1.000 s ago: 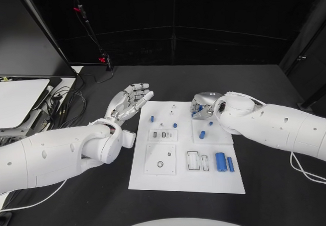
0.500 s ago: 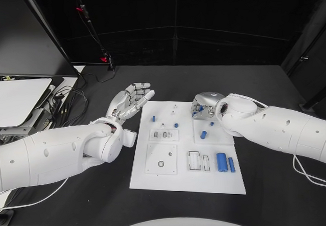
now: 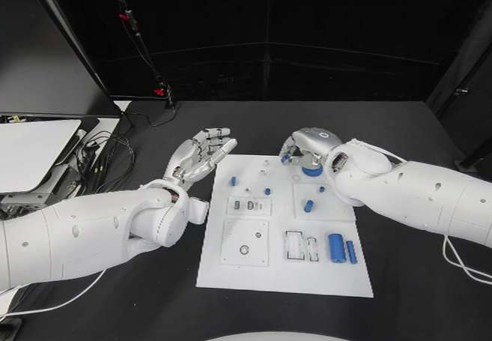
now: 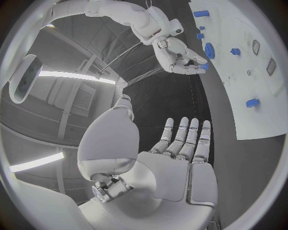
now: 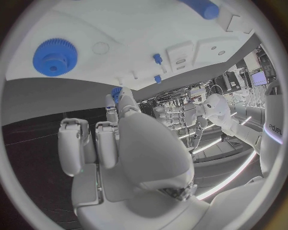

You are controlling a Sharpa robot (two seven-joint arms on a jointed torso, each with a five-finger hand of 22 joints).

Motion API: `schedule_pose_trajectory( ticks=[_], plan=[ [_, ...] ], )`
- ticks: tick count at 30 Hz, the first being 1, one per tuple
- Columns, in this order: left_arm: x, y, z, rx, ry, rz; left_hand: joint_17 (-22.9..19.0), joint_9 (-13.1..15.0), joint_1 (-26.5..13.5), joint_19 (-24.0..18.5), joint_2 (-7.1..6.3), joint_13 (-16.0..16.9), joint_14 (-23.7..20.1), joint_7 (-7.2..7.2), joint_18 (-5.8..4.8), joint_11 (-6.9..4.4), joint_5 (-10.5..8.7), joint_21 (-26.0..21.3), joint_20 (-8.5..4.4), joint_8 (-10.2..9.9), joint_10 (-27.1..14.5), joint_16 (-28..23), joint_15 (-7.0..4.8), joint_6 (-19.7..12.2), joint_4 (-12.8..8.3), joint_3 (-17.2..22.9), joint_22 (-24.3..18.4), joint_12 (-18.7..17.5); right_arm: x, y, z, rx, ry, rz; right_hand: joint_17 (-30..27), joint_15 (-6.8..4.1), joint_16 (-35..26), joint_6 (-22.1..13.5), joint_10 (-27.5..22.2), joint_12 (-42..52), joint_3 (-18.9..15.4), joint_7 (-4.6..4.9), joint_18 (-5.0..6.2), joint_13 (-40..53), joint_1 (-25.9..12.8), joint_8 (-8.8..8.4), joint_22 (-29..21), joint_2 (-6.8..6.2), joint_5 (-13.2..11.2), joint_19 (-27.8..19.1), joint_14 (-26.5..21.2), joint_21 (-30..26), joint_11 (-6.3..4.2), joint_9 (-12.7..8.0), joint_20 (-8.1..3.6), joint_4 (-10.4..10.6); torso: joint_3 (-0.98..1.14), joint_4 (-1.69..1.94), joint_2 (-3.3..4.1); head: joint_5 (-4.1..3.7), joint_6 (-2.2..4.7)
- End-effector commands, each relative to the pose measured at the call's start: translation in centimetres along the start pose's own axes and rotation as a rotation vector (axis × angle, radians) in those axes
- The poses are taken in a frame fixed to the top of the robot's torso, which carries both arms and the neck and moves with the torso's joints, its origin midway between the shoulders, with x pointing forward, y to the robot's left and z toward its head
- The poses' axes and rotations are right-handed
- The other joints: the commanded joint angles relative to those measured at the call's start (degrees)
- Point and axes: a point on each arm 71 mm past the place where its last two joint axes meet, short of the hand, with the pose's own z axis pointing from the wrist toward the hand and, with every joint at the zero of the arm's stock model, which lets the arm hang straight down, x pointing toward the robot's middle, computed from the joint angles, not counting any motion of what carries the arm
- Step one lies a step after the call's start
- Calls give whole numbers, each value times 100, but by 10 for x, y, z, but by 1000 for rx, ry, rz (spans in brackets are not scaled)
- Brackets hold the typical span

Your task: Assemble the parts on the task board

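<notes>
Hovering over task board (image 3: 284,277), far edge.
Right hand (image 3: 302,152) pinching small blue part (image 5: 116,92); left hand (image 3: 199,155) spreading flat, holding nothing.

Bright board, dark surroundings

We see even overhead light on the white task board (image 3: 283,280), with faint shadows and a black backdrop. Our wrist views bend straight edges strongly at the rim, and light strips glare there. The left hand (image 4: 180,158) looks sharp and softly lit.
</notes>
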Motion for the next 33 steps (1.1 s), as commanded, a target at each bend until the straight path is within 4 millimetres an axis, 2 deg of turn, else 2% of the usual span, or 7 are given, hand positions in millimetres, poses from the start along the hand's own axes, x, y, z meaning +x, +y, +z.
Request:
schedule_pose_trajectory(
  ticks=[1, 13, 23, 33],
  plan=[
    [2, -22, -3, 318, 15, -8, -6, -5, 11, -11, 50, -6, -10, 948, 91, 24, 16, 27, 16, 35, -24, 23, 41, 26, -3, 34, 6, 36, -5, 6, 5, -34, -37, 8, 642, -5, -16, 31, 50, -38, 22, 6, -72, 4, 35, -23, 905, -15, 15, 213, 462, 23, -5, -6, -19, 18, 10, 15, 45, 27, 34],
    [2, -22, -2, 319, 16, -8, -6, -14, 15, -13, 74, -8, -11, 948, 92, 24, 17, 31, 18, 40, -26, 27, 42, 25, -4, 52, 8, 42, -5, 13, 22, -44, 6, 5, 653, 2, -14, 36, 65, -114, 30, 3, -73, 4, 38, -62, 913, -47, 14, 218, 464, 25, 1, -16, -13, 50, 43, 93, 155, 39, 94],
    [3, -21, -2, 318, 19, -10, -6, -21, 21, -17, 88, -9, -12, 948, 92, 24, 19, 33, 20, 44, -28, 30, 43, 25, -5, 63, 9, 46, -1, 12, 33, -15, 47, -1, 671, 5, -11, 35, 75, -168, 42, 2, -74, 4, 56, -94, 917, -67, 14, 219, 467, 25, 2, -23, -11, 63, 69, 179, 224, 38, 102],
    [2, -21, -2, 318, 19, -11, -6, -23, 23, -19, 93, -10, -13, 948, 92, 24, 19, 33, 21, 46, -29, 31, 44, 25, -5, 67, 8, 48, 2, 11, 38, 8, 60, -13, 670, 11, -12, 32, 75, -229, 58, 9, -73, 4, 66, -129, 914, -78, 14, 217, 467, 23, 13, -29, -6, 85, 51, 164, 206, 55, 80]
  ],
)
